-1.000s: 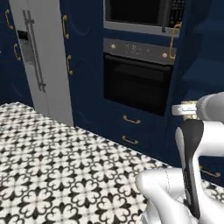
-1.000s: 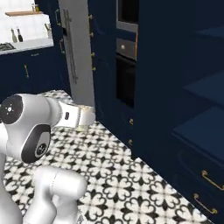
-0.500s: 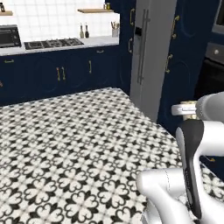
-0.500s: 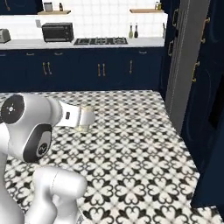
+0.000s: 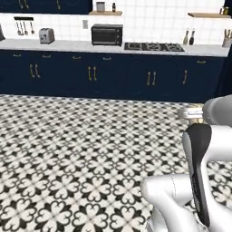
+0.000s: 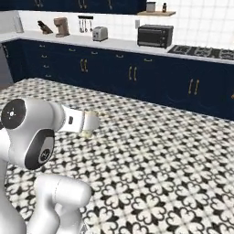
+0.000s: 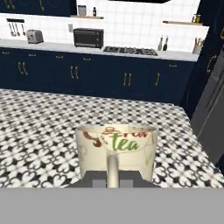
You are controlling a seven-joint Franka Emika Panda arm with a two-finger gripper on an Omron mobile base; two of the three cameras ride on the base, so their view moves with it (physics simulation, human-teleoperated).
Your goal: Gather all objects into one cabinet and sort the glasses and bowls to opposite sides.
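Note:
A cream mug [image 7: 116, 151] with a red-and-green "tea" print hangs in the air over the tiled floor, its handle facing me. My gripper [image 7: 113, 180] is shut on that handle, and the handle hides the finger tips. From the right base view the mug [image 6: 90, 124] sticks out at the end of my hand [image 6: 75, 121]. In the left base view its rim [image 5: 194, 112] peeks out beside the arm. Lower edges of navy wall cabinets [image 5: 45, 5] run along the top; I cannot tell which one is the task's cabinet. The bowls are out of view.
A long white counter [image 5: 68, 46] over navy base cabinets [image 5: 90, 74] crosses the far side, carrying a toaster [image 5: 46, 35], a black toaster oven [image 5: 107, 34] and a stovetop [image 5: 154, 46]. Patterned floor tiles [image 5: 68, 158] spread between. A grey fridge [image 7: 210, 118] stands at the right.
The whole picture has swung: the camera turned from the oven and fridge wall toward the long counter. The mug stays in the shut gripper, unchanged relative to the arm.

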